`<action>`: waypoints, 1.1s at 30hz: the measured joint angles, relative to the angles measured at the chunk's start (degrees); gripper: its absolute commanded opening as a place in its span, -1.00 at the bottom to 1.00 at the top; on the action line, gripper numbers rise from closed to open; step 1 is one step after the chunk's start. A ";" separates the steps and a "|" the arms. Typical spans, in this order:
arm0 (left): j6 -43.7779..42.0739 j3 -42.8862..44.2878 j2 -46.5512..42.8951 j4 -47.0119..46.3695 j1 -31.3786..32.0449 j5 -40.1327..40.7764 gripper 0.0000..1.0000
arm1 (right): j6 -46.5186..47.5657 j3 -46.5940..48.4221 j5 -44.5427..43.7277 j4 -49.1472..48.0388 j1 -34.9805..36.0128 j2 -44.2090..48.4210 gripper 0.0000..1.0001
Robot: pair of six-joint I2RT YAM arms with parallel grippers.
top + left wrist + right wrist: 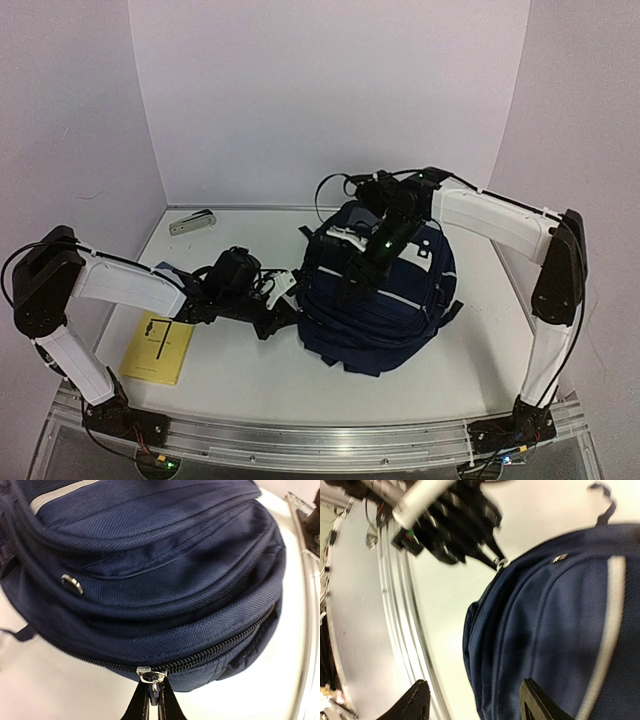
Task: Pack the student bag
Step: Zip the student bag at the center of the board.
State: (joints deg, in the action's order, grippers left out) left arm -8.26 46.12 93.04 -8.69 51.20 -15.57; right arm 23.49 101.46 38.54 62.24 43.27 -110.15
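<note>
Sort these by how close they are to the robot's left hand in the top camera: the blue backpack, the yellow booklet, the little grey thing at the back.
1. The student bag: right at the left gripper, which pinches its zip pull.
2-3. The yellow booklet, near left, and the grey thing, far left: too close to call.

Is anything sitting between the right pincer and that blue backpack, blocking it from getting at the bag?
Nothing visible does. The right pincer hangs open directly over the backpack, with no object between them. The left pincer is at the bag's edge, shut on a zip pull, out of the way.
</note>
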 measured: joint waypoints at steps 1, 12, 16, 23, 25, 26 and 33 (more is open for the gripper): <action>-0.56 -0.08 -0.29 0.35 -0.67 0.27 -0.99 | -0.68 2.05 -0.62 -0.13 0.00 -0.61 0.08; -3.29 -1.34 -2.08 1.16 -1.12 1.49 -1.00 | -11.62 22.77 -10.53 -5.45 0.41 -17.55 0.14; -3.84 -1.65 -2.30 1.23 -1.18 2.67 -1.00 | -14.18 27.93 -12.48 -5.21 1.23 -22.59 0.18; -4.95 -1.78 -2.35 1.87 -0.44 5.12 -0.99 | -15.55 30.10 -16.48 -6.11 2.74 -25.77 0.17; -5.35 -1.70 -2.35 2.80 0.60 6.33 -1.00 | -15.62 30.29 -17.60 -6.75 2.81 -26.48 0.15; -5.41 -1.57 -2.35 3.31 1.30 6.91 -1.00 | -15.65 30.52 -18.14 -7.07 2.89 -26.87 0.14; -4.43 -0.36 -2.35 6.49 7.59 10.82 -0.99 | -16.57 32.20 -18.43 -8.83 2.16 -29.43 0.12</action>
State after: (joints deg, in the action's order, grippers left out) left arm -12.70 45.76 90.70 -2.20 58.79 -4.76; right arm 6.93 133.67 20.11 53.40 45.42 -139.59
